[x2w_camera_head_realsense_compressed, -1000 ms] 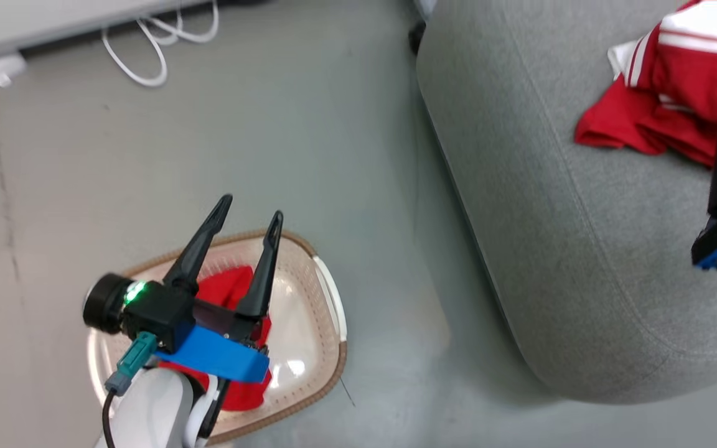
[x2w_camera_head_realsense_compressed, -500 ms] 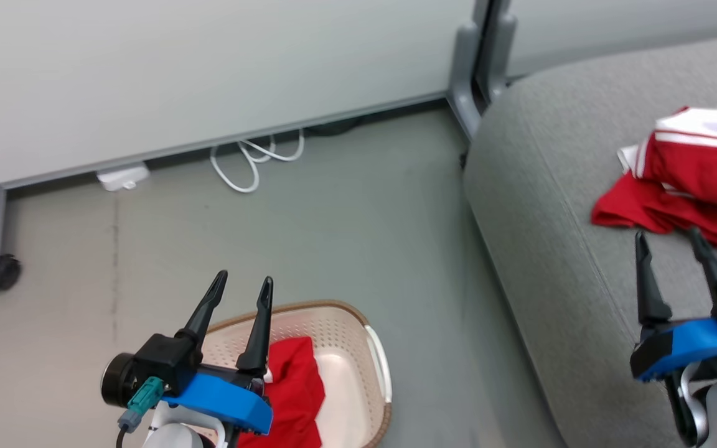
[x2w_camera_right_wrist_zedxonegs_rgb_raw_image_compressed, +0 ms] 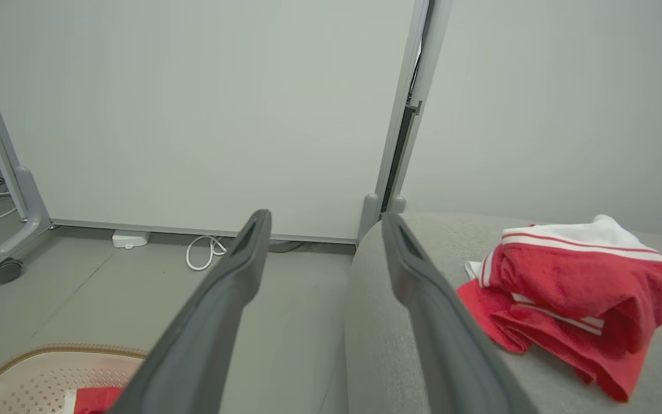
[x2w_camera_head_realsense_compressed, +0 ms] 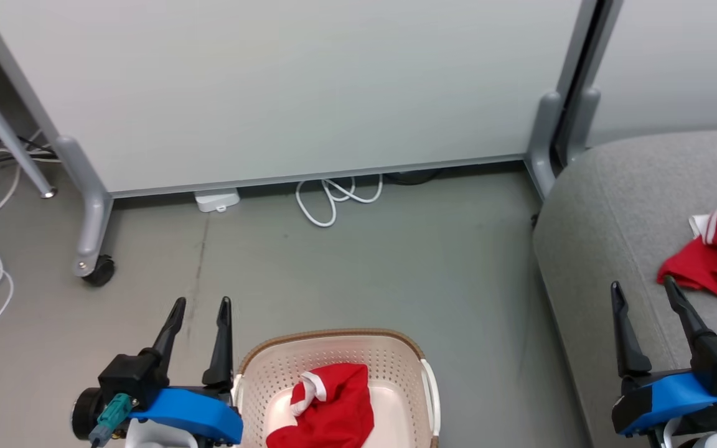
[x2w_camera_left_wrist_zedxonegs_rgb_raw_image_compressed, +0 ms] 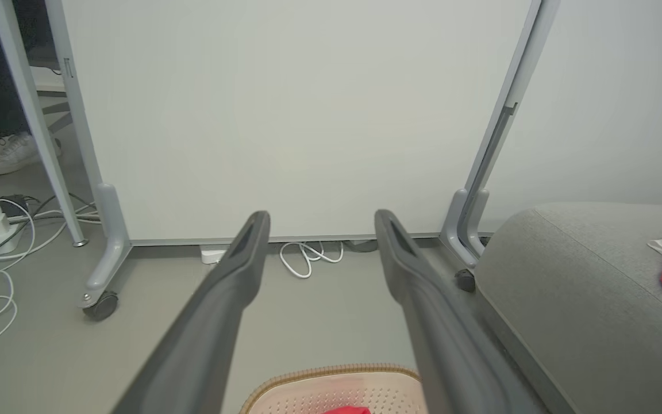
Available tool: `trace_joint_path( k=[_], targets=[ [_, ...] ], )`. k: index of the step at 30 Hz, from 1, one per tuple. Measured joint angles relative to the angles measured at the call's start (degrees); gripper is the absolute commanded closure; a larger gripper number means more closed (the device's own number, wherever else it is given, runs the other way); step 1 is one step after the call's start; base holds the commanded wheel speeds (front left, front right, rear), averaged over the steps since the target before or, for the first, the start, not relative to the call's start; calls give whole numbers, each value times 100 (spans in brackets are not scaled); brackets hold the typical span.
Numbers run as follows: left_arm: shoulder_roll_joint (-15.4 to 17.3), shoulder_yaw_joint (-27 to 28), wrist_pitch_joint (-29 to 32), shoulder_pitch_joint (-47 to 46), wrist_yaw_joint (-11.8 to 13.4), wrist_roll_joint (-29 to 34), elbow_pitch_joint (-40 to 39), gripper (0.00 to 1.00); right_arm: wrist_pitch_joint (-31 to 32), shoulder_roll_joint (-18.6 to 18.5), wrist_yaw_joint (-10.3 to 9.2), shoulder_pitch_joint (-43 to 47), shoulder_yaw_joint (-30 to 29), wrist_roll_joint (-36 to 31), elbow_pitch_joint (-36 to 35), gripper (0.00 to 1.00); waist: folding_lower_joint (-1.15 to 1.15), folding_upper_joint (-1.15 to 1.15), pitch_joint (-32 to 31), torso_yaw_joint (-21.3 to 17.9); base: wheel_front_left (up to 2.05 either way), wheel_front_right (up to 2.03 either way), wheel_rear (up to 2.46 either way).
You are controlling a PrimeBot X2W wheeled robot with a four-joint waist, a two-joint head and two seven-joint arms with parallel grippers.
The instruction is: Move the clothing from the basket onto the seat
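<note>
Red stuff is split 2 ways right now: 1 red garment (x2w_camera_head_realsense_compressed: 333, 404) sits crumpled in the basket (x2w_camera_head_realsense_compressed: 333, 339) with a white cuff showing. The red pile (x2w_camera_head_realsense_compressed: 716, 261) with white stripes lies on the grey seat (x2w_camera_head_realsense_compressed: 607, 218), out at the right edge of the head view.

Versus 1 second ago, the head camera has tipped up, so the whole picture shifted. The white panel (x2w_camera_head_realsense_compressed: 302, 87) and its grey legs are in view now, where it was mostly floor (x2w_camera_head_realsense_compressed: 396, 267) before. Measured against the basket, though, the left hand (x2w_camera_head_realsense_compressed: 203, 302) did move. It was drawn across the basket over the garment, and now it's just left of the rim with its fingers over bare floor. Back then only 1 finger of the right hand (x2w_camera_head_realsense_compressed: 641, 284) showed, right under the pile. Now both fingers show over the seat, tips short of the pile and not touching it.

Both hands have their fingers spread wide with nothing between them, pointing forward toward the panel.

As for room, the basket stands on the floor apart from the seat, with a strip of bare floor between them. Ahead, the floor is open up to the panel's foot, where a looped white cable (x2w_camera_head_realsense_compressed: 333, 199) lies. A caster (x2w_camera_head_realsense_compressed: 98, 272) sits off to the left, and the seat's rounded corner comes close to the panel's right leg.
</note>
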Motion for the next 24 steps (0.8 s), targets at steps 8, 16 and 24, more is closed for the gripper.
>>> trace_joint_path(
  k=[8, 16, 24],
  targets=[
    [62, 214, 0, 38, 0, 47, 205, 0, 94, 69, 0, 150, 63, -9, -105, 0, 1, 0, -147, 260, 0, 0, 0],
    [97, 257, 0, 10, 0, 23, 328, 0, 123, 93, 0, 226, 265, 119, -108, 0, 1, 0, -129, 320, 0, 0, 0],
    [47, 264, 0, -41, 0, 66, 309, 0, 93, 99, 0, 218, 375, 175, -37, 0, 1, 0, -17, 286, 0, 0, 0]
  ],
)
